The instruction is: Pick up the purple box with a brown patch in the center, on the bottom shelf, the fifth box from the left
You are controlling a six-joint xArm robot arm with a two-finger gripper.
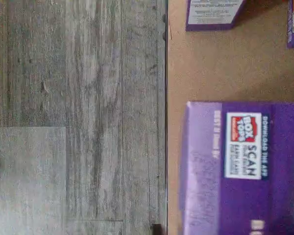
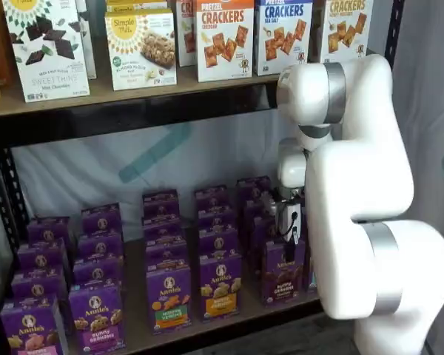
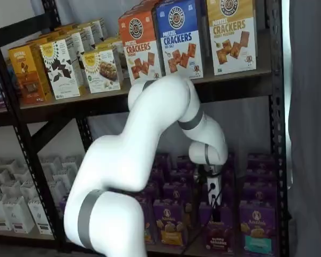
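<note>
The purple box (image 2: pixel 283 279) stands upright at the front of the bottom shelf (image 2: pixel 135 296), with dark brown cookies mid-front; it also shows in a shelf view (image 3: pixel 219 235). In the wrist view its purple top with a Box Tops label (image 1: pixel 240 166) lies on the tan board (image 1: pixel 210 68) by the shelf's front edge. My gripper (image 2: pixel 290 240) is at this box's top, a finger reaching down over its front, and shows in both shelf views (image 3: pixel 213 209). Its fingers are dark and side-on, so I cannot tell whether they are open.
A purple carton with an orange-yellow patch (image 2: pixel 220 285) stands just left of the box. Another purple carton (image 3: pixel 257 227) stands to its right. More purple cartons (image 2: pixel 207 222) fill the rows behind. Cracker boxes (image 2: pixel 223 37) sit on the shelf above. Grey plank floor (image 1: pixel 78 117) lies below the shelf edge.
</note>
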